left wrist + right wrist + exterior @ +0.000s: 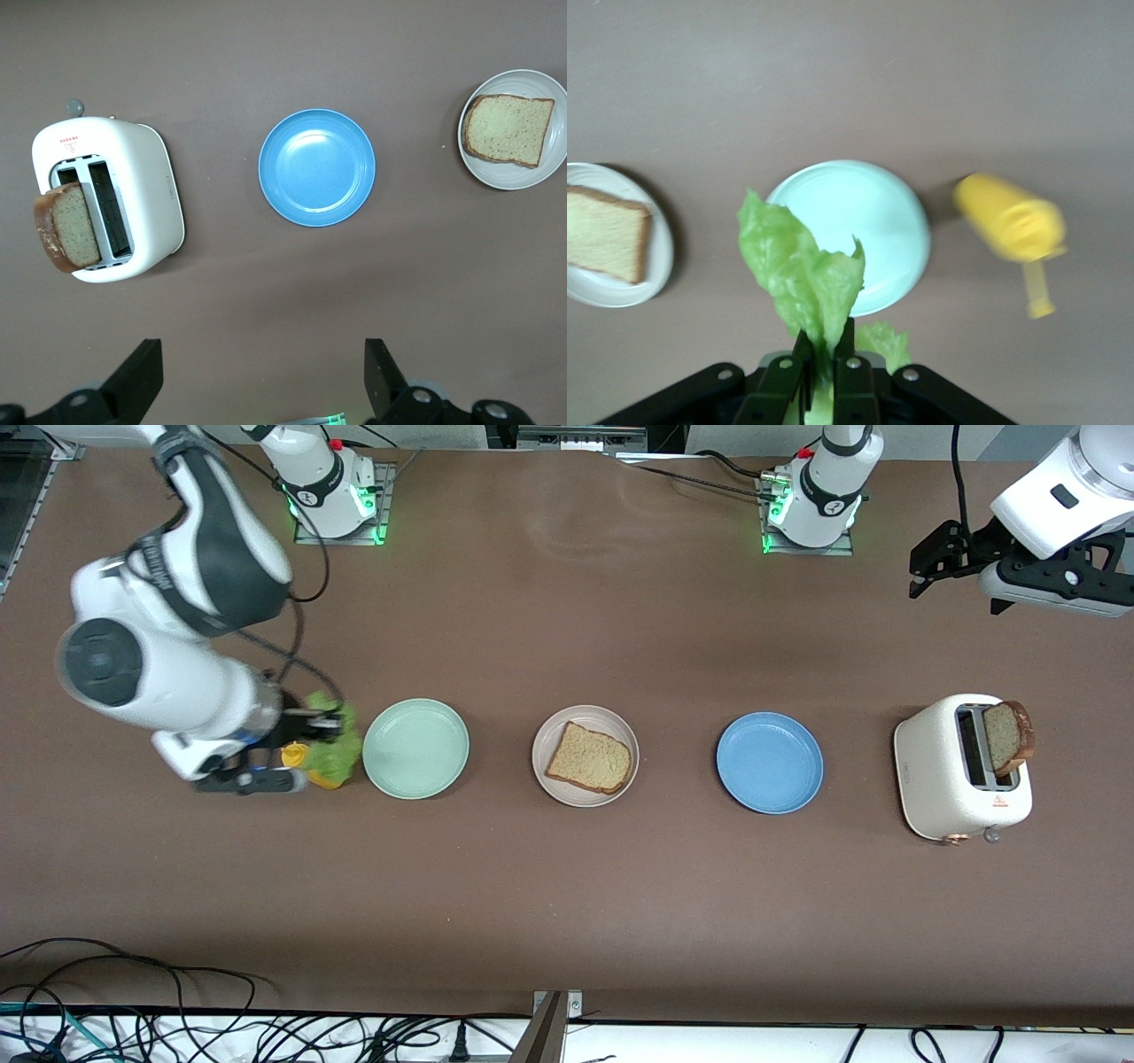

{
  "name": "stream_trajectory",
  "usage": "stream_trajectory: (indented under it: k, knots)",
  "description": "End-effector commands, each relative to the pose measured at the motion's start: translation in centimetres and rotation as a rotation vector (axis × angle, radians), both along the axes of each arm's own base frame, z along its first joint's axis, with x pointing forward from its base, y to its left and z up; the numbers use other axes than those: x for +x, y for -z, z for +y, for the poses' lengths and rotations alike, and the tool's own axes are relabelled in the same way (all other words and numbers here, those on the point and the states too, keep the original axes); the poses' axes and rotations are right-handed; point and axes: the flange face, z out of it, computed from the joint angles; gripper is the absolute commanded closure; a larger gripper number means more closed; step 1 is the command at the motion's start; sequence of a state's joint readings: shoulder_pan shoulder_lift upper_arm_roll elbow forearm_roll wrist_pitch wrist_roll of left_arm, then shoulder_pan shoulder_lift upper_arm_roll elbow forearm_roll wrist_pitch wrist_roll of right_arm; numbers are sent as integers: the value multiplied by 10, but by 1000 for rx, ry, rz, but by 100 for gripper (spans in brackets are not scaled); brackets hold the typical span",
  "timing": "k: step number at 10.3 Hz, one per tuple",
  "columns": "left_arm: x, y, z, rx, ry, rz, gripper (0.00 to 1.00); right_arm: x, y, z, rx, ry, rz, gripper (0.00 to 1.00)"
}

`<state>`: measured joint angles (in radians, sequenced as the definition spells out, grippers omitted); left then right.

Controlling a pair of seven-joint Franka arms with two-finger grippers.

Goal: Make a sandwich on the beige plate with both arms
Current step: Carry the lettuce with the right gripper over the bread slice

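The beige plate (pixel 611 722) (pixel 518 81) (pixel 656 266) stands mid-table with one toast slice (pixel 590 758) (pixel 507 128) (pixel 602 235) flat on it. A second slice (pixel 1010 737) (pixel 66 228) sticks up from the white toaster (pixel 939 779) (pixel 151 177). My right gripper (pixel 321 724) (pixel 827 341) is shut on a ruffled green lettuce leaf (pixel 344 742) (pixel 802 266), held over the table beside the mint-green plate (pixel 415 748) (pixel 877 212). My left gripper (pixel 957 593) (pixel 261 376) waits open and empty, high over the left arm's end of the table.
A blue plate (pixel 769 762) (pixel 316 166) lies between the beige plate and the toaster. A yellow squeeze bottle (pixel 306 766) (pixel 1010 226) lies under the right hand, toward the right arm's end. Cables run along the table edge nearest the front camera.
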<state>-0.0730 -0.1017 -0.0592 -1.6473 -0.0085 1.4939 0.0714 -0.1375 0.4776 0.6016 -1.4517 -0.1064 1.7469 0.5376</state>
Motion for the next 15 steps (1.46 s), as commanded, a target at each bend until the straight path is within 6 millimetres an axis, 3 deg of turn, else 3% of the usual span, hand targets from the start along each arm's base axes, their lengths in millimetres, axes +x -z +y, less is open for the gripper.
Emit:
stream_trajectory:
  k: [1,4,6,9,14,15]
  knots:
    - [0,-3,0,-20,-7,-2,0,-4,18,67,77,134,6,100]
    - [0,-3,0,-20,-8,-2,0,-28,59,175,208,282,-15,100]
    - [0,-3,1,-20,-13,-2,0,-33,91,221,318,432,-43,100]
    - [1,-3,11,-17,-30,-4,0,-43,139,254,403,479,-59,100]
    - [2,-3,16,-17,-39,-4,0,-55,211,262,347,451,-37,100]
    - [2,-3,16,-17,-39,-5,0,-56,215,264,354,451,-41,100]
